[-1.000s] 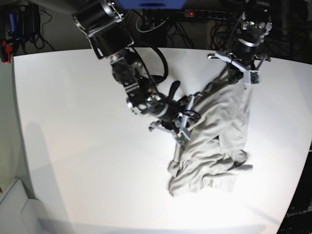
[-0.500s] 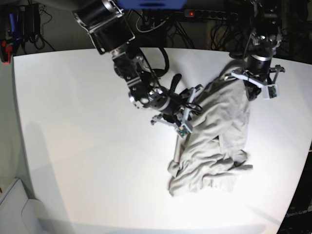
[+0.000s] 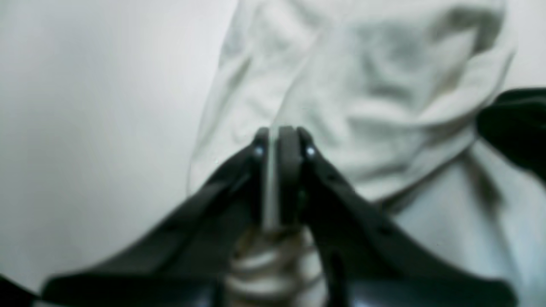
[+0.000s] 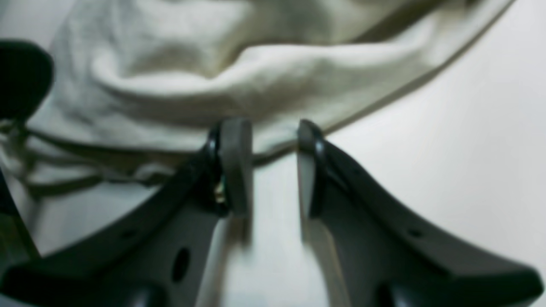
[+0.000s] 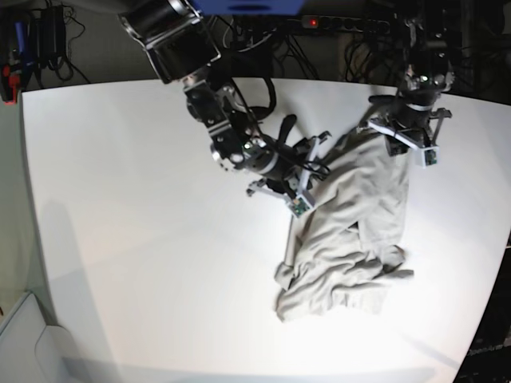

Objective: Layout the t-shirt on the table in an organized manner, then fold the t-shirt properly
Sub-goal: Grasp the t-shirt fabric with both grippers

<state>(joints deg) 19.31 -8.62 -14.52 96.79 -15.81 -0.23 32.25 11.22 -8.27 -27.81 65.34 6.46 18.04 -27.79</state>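
Observation:
The light grey-beige t-shirt [image 5: 359, 223] lies crumpled on the white table [image 5: 144, 239], right of centre. Its far corner reaches up to my left gripper [image 5: 397, 144]. In the left wrist view that gripper [image 3: 279, 136] hovers over wrinkled t-shirt [image 3: 362, 85], its jaws only a narrow slit apart with a pale strip showing in the slit. My right gripper [image 5: 310, 182] sits at the shirt's left edge. In the right wrist view the right gripper [image 4: 273, 132] is open, with bare table between the fingers. The hem of the t-shirt [image 4: 256, 72] runs just past its tips.
A power strip and cables [image 5: 343, 24] run behind the table's far edge. The table's right edge [image 5: 499, 239] is close to the shirt. A wide stretch of white tabletop spreads left of the arms. The right arm's black links [image 5: 231, 136] reach in from the back.
My left gripper swung out to the right, then came partly back left over the shirt's far corner, and its jaws parted slightly. The right gripper edged up along the shirt's left edge, still open.

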